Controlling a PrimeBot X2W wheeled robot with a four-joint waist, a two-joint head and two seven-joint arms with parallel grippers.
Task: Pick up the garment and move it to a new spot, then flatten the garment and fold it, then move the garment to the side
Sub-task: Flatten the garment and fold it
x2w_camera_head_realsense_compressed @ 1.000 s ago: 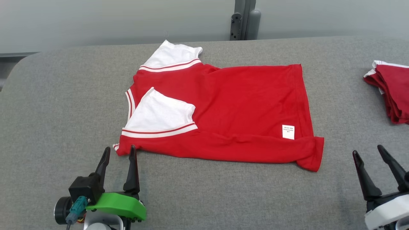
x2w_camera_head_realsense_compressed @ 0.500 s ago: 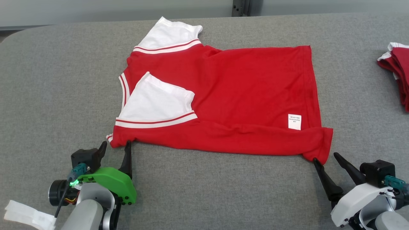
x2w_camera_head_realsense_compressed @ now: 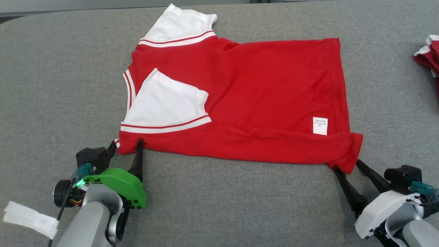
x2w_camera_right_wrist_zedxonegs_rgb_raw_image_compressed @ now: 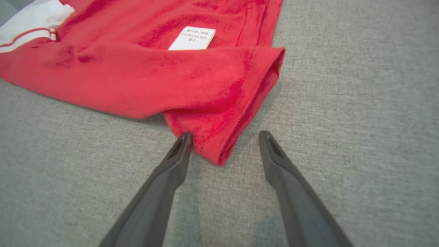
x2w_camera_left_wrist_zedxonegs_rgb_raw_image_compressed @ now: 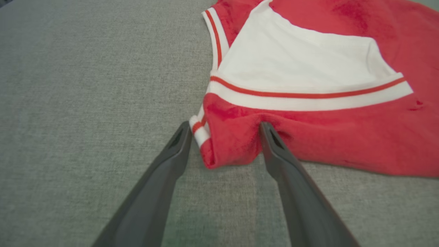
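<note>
Head view, lower left of the frame: the left gripper (x2w_camera_head_realsense_compressed: 126, 142) stands with its two dark fingers spread wide and nothing clamped between them; below it sit a green housing (x2w_camera_head_realsense_compressed: 116, 187) and a pale forearm (x2w_camera_head_realsense_compressed: 89, 226). A white strip (x2w_camera_head_realsense_compressed: 29, 219) shows at the bottom left corner; what it is cannot be told. The garment (x2w_camera_head_realsense_compressed: 260, 96) lies flat on the grey cloth surface (x2w_camera_head_realsense_compressed: 51, 75) across the middle of the frame, neck end toward frame left and hem toward frame right. Its lower left corner sits between the left gripper's fingertips. In the left wrist view the finger on the right (x2w_camera_left_wrist_zedxonegs_rgb_raw_image_compressed: 274, 151) touches the red edge, where the cloth dimples. The finger on the left (x2w_camera_left_wrist_zedxonegs_rgb_raw_image_compressed: 175, 151) is just beside the striped trim; contact cannot be told. One white sleeve (x2w_camera_head_realsense_compressed: 166, 103) is folded in over the red body. The other sleeve (x2w_camera_head_realsense_compressed: 178, 24) juts out at the top of the frame. The lower long edge is turned over in a creased band. A small white label (x2w_camera_head_realsense_compressed: 320, 126) sits right of centre, near the hem. Lower right of the frame: the right gripper (x2w_camera_head_realsense_compressed: 347, 164) is likewise spread wide and clamps nothing, with the lower hem corner between its tips. In the right wrist view the finger on the left (x2w_camera_right_wrist_zedxonegs_rgb_raw_image_compressed: 178, 154) touches the red cloth, and the finger on the right (x2w_camera_right_wrist_zedxonegs_rgb_raw_image_compressed: 274, 157) stands apart from it on bare surface. At the right edge, well apart, lies a red-and-white bundle (x2w_camera_head_realsense_compressed: 428, 51).
</note>
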